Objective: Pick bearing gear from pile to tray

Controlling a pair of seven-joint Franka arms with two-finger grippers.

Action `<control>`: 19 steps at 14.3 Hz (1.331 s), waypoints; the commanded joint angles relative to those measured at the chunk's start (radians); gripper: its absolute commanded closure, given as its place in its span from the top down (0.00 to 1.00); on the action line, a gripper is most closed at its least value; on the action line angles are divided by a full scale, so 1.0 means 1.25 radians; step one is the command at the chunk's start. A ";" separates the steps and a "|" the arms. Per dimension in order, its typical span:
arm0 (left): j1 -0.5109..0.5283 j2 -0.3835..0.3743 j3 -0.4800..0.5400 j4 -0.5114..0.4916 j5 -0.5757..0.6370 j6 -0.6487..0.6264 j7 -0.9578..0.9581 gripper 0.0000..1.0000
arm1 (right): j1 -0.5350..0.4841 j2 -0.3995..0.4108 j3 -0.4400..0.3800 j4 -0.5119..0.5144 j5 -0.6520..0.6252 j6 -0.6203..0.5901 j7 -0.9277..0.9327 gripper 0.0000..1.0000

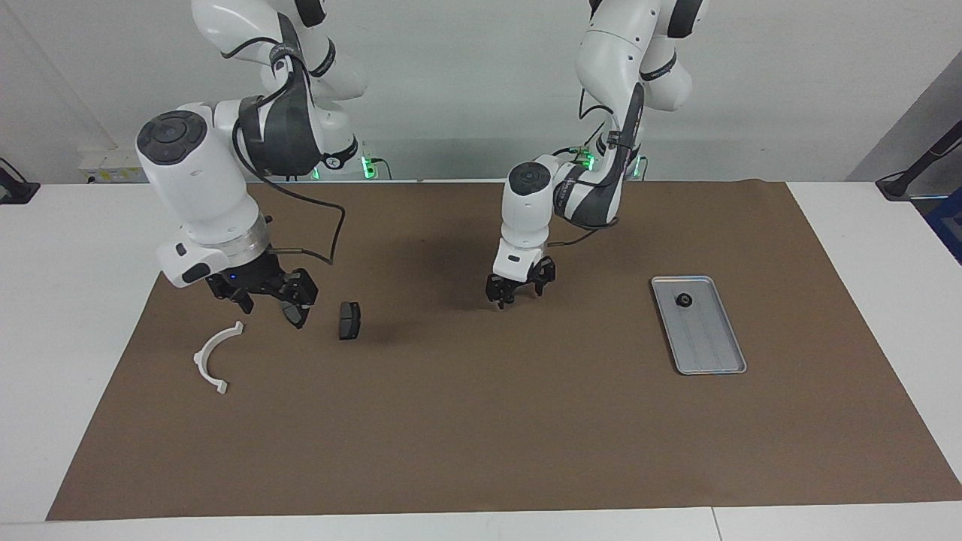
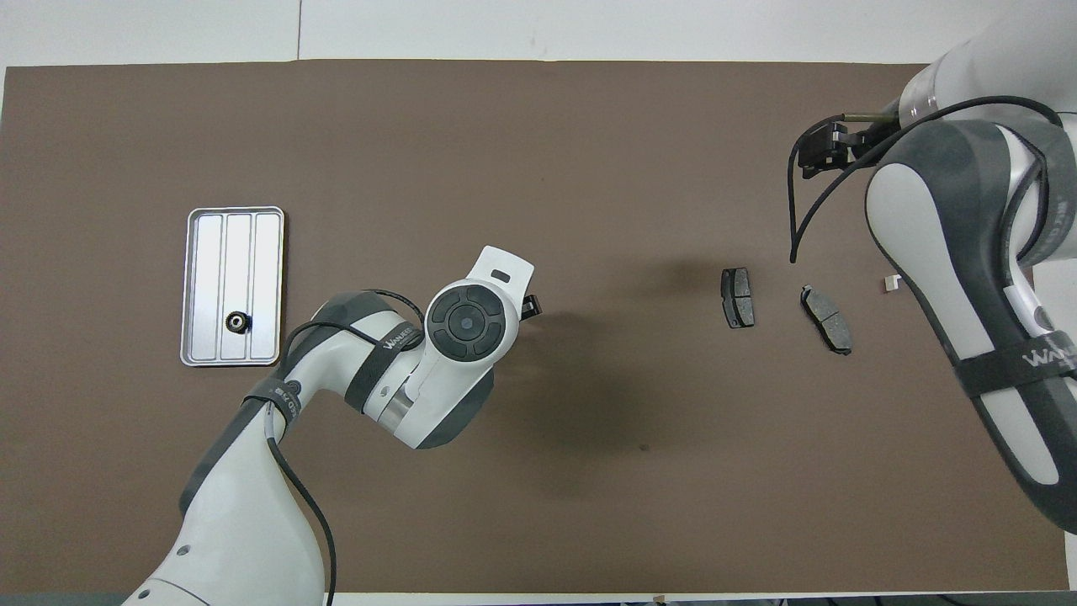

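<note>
The silver tray [image 1: 710, 346] [image 2: 202, 286] lies toward the left arm's end of the mat. One small black bearing gear [image 1: 683, 300] [image 2: 236, 321] sits in the end of it nearer the robots. The pile is spread toward the right arm's end: a white half-ring bracket [image 1: 214, 357] and two dark brake pads [image 2: 738, 297] [image 2: 826, 318]. My left gripper [image 1: 517, 294] [image 2: 530, 305] hangs open and low over the middle of the mat, holding nothing. My right gripper [image 1: 267, 300] is open high up, beyond the brake pad nearest the bracket, partly hiding it in the facing view.
The brown mat [image 1: 481, 421] covers most of the white table. The second brake pad [image 1: 349, 320] lies on the mat, clear of the right gripper. In the overhead view the right arm [image 2: 959, 278] hides nearly all of the bracket.
</note>
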 commanded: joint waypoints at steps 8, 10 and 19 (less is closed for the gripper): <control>-0.035 0.013 0.003 0.020 0.016 0.015 -0.068 0.81 | -0.041 -0.146 0.006 -0.086 0.008 -0.042 -0.125 1.00; -0.035 0.014 0.003 0.019 0.017 0.015 -0.069 0.73 | -0.020 -0.217 -0.006 -0.109 0.009 -0.095 -0.125 1.00; -0.032 0.013 0.003 0.003 0.018 0.013 -0.068 0.00 | 0.055 -0.336 -0.064 -0.160 0.012 -0.260 -0.117 1.00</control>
